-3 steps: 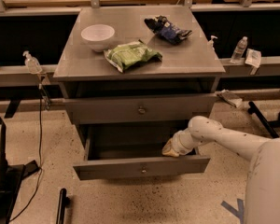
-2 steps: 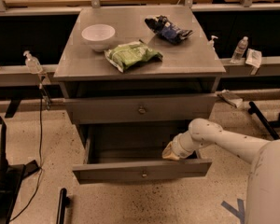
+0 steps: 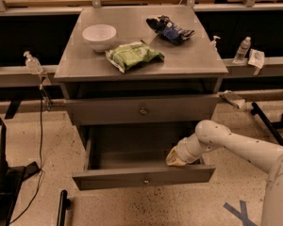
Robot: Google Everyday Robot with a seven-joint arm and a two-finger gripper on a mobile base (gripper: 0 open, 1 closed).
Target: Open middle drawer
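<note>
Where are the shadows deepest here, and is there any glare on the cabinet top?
Camera view: deepest in the recess under the cabinet top; the open middle drawer is dim inside, with the gripper at its right front; the top has only soft sheen, no hard glare.

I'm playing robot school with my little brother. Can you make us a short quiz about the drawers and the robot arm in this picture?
1. Fill in: on the cabinet top, the green bag lies beside a white ____.
2. True or false: the middle drawer is pulled out.
3. Where is the gripper?
A) on the cabinet top
B) inside the middle drawer, near its right side
C) gripping the green bag

Key: 1 bowl; 2 true; 3 B.
</note>
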